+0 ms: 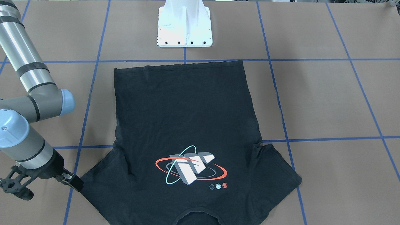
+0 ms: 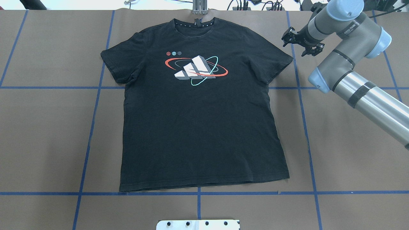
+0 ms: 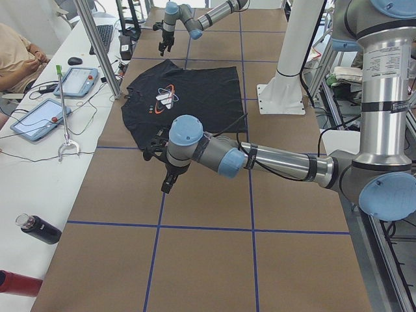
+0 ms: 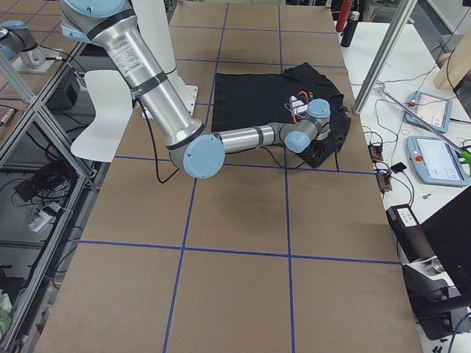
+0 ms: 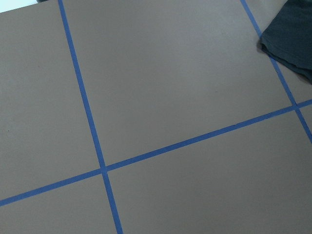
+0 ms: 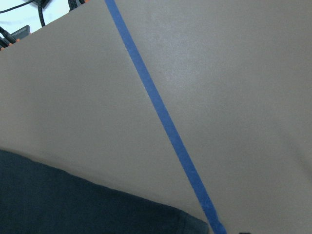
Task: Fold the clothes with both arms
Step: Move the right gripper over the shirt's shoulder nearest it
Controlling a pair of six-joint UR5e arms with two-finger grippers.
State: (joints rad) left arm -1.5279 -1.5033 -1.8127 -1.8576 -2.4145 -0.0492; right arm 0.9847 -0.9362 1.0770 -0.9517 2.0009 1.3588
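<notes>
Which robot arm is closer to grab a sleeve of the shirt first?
Right, I think. The right end effector hangs just beside a sleeve of the shirt, while the left end effector sits farther out over the table.

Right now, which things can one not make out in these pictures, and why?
Left gripper: seen only in the exterior left view, small; open or shut is unclear.
T-shirt: collar cut by the bottom edge in the front-facing view.
Collar marks: too small to read, overhead.
Near sleeve, exterior right view: partly hidden behind the right arm.
</notes>
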